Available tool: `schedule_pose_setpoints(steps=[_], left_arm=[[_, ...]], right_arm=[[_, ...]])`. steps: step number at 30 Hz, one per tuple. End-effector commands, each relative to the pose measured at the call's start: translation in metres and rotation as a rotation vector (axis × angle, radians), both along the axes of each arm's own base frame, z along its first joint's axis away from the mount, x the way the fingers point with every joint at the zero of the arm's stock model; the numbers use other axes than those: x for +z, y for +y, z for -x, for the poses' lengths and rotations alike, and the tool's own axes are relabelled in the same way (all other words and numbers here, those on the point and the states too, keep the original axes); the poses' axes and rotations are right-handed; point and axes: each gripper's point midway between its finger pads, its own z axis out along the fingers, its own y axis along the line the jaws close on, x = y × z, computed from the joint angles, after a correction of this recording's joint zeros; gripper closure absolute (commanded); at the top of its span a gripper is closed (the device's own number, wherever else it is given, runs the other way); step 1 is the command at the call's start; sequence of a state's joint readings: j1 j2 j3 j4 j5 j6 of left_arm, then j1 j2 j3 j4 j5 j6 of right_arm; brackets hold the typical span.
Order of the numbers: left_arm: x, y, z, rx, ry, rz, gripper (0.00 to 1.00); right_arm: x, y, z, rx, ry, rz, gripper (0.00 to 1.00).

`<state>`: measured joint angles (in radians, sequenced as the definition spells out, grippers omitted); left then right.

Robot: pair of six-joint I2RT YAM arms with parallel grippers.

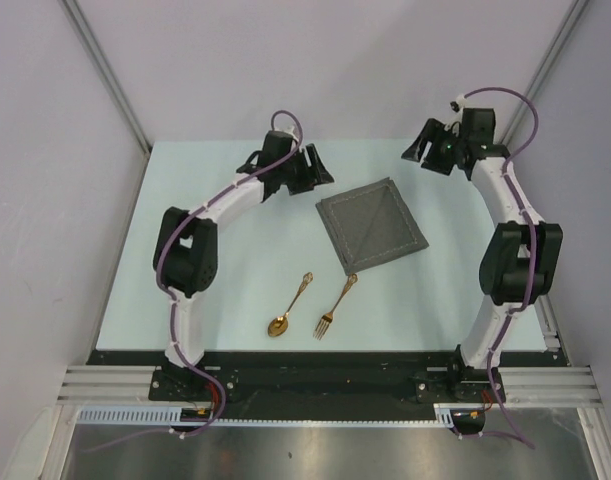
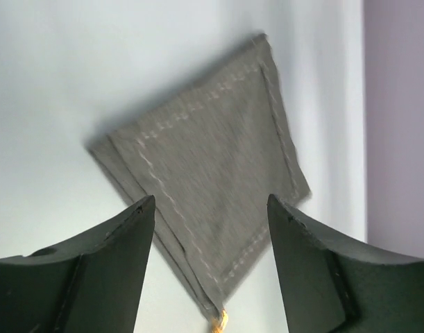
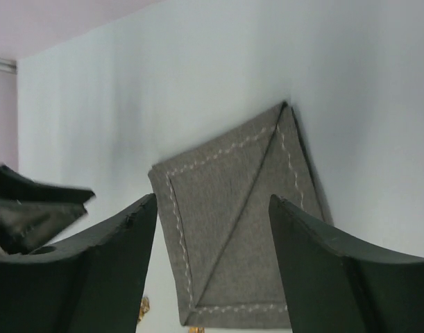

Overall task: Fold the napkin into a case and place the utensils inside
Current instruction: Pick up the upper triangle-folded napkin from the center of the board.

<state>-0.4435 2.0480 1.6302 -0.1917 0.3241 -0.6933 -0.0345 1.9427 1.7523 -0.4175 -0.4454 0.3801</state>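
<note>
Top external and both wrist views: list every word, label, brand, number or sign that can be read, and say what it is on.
None. No readable text on the napkin, which bears only pale stitching, nor on the spoon, the fork or the table.

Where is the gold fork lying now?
In the top view, the fork lies on the table near the centre, just right of the spoon, its handle tip at the napkin's near corner.
</note>
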Motion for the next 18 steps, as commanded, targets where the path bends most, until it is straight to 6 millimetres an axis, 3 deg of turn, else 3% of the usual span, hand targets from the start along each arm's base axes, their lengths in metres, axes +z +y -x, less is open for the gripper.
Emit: schedule_pose_setpoints(steps=[1,3,4,5,11,18], left_arm=[[-0.028,0.017,-0.024,0.075,0.009,-0.195,0.28],[-0.033,0.018,-0.033,0.100,0.030,-0.206,0.28],[-0.051,0.017,-0.035,0.106,0.066,-0.224,0.29],[-0.054,0.015,-0.038,0.112,0.077,-0.224,0.30],[-0.089,0.012,-0.038,0.173,0.161,-0.204,0.35],[-0.114,0.007,-0.034,0.197,0.210,-0.206,0.36]], right_arm=[[-0.031,0.031,0.052,0.081,0.095,0.188,0.27],[-0.040,0.049,0.067,0.129,0.119,0.213,0.26],[-0.043,0.067,0.074,0.160,0.122,0.244,0.26],[-0.047,0.075,0.082,0.180,0.138,0.269,0.26],[-0.077,0.134,0.110,0.309,0.145,0.404,0.30],[-0.109,0.171,0.133,0.422,0.140,0.490,0.34]])
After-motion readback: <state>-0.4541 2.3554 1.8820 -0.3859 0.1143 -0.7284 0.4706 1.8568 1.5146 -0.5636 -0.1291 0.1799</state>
